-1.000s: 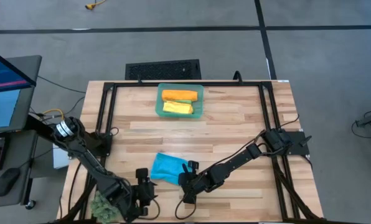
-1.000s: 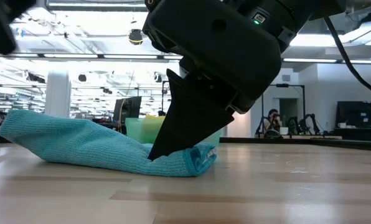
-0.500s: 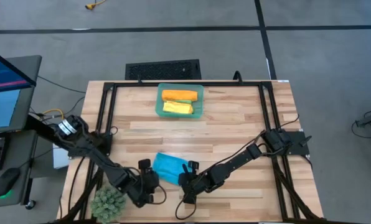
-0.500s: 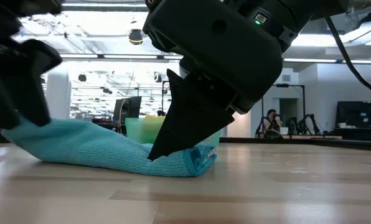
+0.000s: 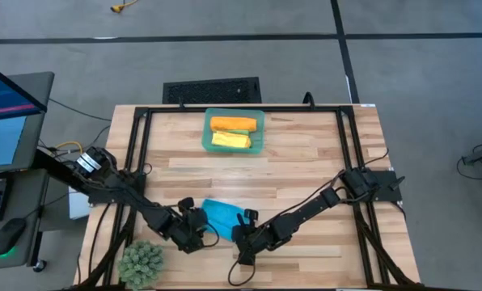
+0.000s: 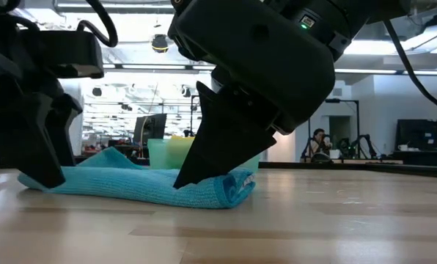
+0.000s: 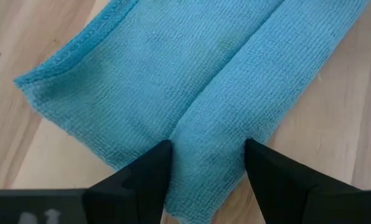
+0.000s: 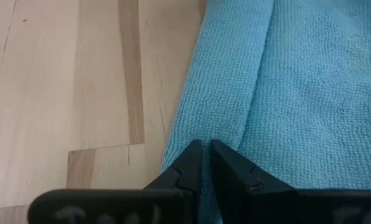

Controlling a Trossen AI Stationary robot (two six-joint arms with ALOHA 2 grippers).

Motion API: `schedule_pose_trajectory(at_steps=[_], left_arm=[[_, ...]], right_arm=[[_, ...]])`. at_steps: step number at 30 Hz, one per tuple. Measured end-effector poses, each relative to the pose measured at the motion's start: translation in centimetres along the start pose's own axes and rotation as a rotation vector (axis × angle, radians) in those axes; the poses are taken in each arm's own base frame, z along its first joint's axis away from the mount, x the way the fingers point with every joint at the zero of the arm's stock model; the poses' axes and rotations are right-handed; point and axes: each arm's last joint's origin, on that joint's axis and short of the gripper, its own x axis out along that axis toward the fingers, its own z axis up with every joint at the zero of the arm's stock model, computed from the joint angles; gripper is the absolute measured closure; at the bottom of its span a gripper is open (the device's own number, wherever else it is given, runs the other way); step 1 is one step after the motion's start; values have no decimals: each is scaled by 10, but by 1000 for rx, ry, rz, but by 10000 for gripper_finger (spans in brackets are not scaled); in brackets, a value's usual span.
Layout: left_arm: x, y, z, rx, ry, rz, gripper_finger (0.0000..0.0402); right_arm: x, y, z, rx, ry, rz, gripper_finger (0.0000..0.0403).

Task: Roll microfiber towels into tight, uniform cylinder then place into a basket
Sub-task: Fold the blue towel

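My right fingers (image 8: 205, 163) are clenched on the rolled edge of the blue towel (image 5: 218, 215), which lies on the worktop (image 5: 306, 162) near its front edge. My left fingers (image 7: 205, 165) are spread wide, straddling the same fold at the towel's other end, tips resting on the cloth.

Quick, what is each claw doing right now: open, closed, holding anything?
Left gripper: open, fingers straddling a fold of the blue towel.
Right gripper: shut, pinching the blue towel's rolled edge.
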Motion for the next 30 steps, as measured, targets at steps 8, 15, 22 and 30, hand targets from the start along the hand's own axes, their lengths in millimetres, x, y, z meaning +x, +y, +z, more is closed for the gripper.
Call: schedule_pose_trajectory(at_steps=[8,15,22,30], left_arm=[[-1,-6,-7,-18,-14,-49,205],[-2,-11,-7,-46,-37,-84,205],[-2,-13,-7,-48,-44,-99,205],[-2,-13,-7,-48,-44,-100,205]], right_arm=[[-16,-1,6,-13,5,21,343],[-27,0,10,-41,4,49,342],[-23,-12,17,-26,21,82,305],[-55,-28,37,10,12,108,242]])
